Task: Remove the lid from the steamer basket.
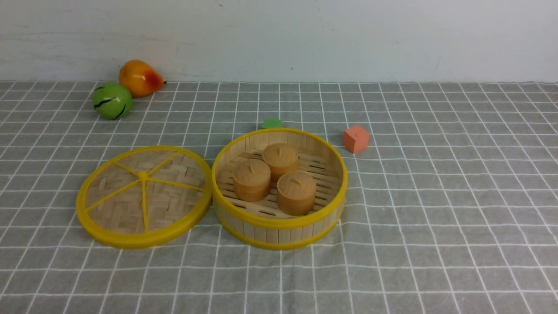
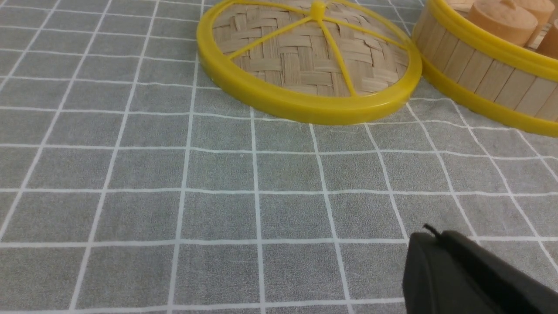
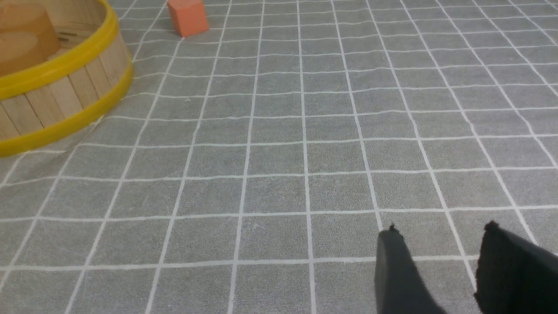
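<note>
A: Where's the lid?
B: Flat on the tabletop, touching the steamer basket on its left.
A: The claws?
B: Right claw parted, empty. Left claw: one finger visible, can't tell.

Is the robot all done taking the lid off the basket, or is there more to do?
It looks done. The lid lies flat on the cloth to the left of the steamer basket, which is open with three brown cakes showing inside. Nothing is in hand: the right gripper is open and empty above bare cloth, and the left gripper holds nothing visible. Nothing seems left.
</note>
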{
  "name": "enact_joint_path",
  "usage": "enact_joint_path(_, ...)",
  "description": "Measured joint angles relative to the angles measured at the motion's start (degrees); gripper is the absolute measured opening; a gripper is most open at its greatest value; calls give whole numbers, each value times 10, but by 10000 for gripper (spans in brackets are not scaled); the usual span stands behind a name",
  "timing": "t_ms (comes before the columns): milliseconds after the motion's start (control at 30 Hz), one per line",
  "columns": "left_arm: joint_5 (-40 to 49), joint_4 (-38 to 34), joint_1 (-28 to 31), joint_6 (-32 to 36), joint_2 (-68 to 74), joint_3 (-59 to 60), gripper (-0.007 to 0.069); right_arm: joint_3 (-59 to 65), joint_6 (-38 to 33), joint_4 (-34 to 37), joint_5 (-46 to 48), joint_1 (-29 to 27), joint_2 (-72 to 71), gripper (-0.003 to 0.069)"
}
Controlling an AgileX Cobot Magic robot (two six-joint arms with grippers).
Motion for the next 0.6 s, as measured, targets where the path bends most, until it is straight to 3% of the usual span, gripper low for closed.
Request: enact_joint_path(600, 0, 0, 0, 0, 0, 0, 1, 0, 0, 0, 0, 0, 0, 242)
